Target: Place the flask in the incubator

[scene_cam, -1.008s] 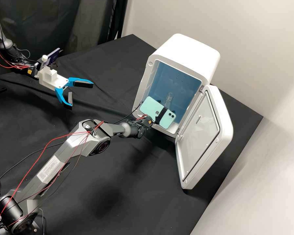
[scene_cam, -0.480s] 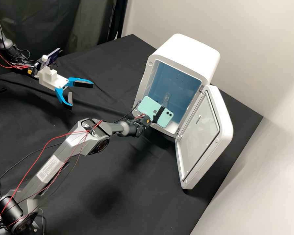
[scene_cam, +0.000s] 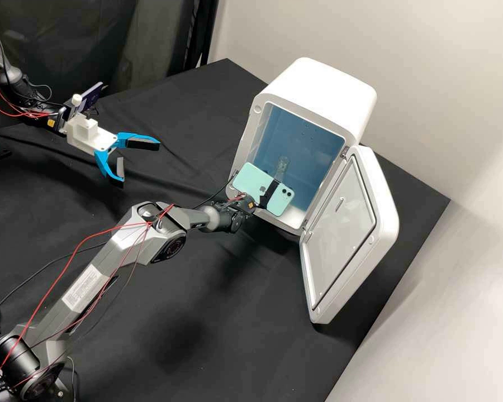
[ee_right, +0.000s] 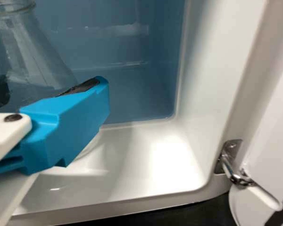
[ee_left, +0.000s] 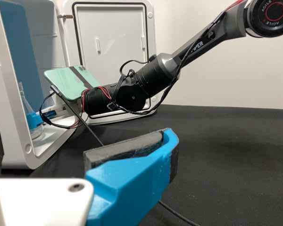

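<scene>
Your right fingers are closed on the flask, low on its glass cone, and hold it inside the incubator, whose door stands open beside them. Your left fingers are spread wide above the surface, well apart from the incubator.

My right arm has eased a little away from the door side of the incubator, and its wrist now sits slightly higher. The flask at my right claw has shifted the same way inside the chamber.
</scene>
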Robot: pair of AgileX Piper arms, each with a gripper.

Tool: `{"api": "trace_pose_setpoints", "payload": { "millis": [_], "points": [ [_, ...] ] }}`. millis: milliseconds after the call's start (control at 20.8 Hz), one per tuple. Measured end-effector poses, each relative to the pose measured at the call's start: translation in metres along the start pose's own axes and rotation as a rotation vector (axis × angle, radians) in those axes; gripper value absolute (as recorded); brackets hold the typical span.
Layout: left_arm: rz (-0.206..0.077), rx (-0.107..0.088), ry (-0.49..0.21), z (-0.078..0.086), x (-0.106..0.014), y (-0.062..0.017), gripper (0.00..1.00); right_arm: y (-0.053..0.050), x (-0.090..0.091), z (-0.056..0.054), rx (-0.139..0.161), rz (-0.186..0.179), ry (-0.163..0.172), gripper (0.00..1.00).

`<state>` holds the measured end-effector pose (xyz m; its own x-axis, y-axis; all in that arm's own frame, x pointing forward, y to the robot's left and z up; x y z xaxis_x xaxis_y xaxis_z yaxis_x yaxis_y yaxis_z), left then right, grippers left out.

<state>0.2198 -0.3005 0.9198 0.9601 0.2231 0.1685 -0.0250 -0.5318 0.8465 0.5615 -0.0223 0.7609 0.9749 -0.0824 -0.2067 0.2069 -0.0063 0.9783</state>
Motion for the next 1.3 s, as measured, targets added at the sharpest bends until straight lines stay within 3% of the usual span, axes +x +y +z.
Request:
{"api": "trace_pose_setpoints", "payload": {
  "millis": [144, 192, 624, 1296],
  "points": [
    [0.001, 0.000, 0.004, -0.0010, -0.0005, 0.0002, 1.00, -0.0022, 0.0002, -0.0022, -0.001, -0.004, 0.004, 0.00],
    [0.001, 0.000, 0.004, -0.0010, -0.0005, 0.0002, 1.00, -0.0025, 0.0003, -0.0025, -0.001, -0.004, 0.004, 1.00],
    [0.001, 0.000, 0.004, -0.0010, -0.0005, 0.0002, 1.00, -0.0037, 0.0011, 0.0015, -0.019, 0.008, -0.014, 1.00],
    [0.002, 0.000, 0.007, -0.0019, -0.0008, 0.0004, 1.00, -0.0029, 0.0011, 0.0019, -0.014, 0.010, -0.015, 1.00]
  ]
}}
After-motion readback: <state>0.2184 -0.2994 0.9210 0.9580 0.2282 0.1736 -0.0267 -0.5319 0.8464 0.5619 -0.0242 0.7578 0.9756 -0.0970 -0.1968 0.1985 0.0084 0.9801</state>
